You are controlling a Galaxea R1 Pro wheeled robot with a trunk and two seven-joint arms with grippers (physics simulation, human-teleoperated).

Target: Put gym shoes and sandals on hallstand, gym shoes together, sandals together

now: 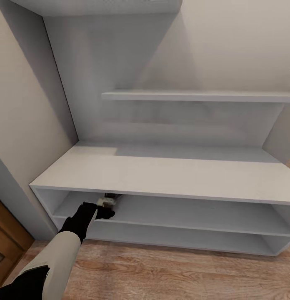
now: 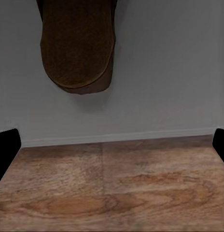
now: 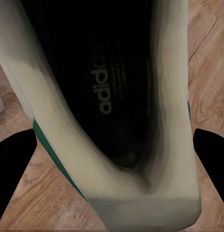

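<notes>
While the head camera looked down at the shoe rack (image 1: 161,175), the left arm (image 1: 57,254) reached toward the left end of its upper open slot, with the left gripper (image 1: 104,210) at the front edge of that shelf. Just beyond the black gripper, under the bench top, a small brown and pale object sat in the slot; it was too small to identify for certain. The wood floor (image 1: 170,271) ran in front of the rack.

From the left wrist camera, the two dark fingertips (image 2: 7,147) stood wide apart at the frame edges with nothing between them. A dark brown sandal (image 2: 78,46) lay on the grey shelf surface beyond them, clear of the fingers.

From the right wrist camera, a white gym shoe (image 3: 117,121) with a green side stripe and a dark insole filled the space between the right gripper's fingertips (image 3: 15,159). Whether those jaws gripped the shoe could not be told. Wood floor showed behind it.
</notes>
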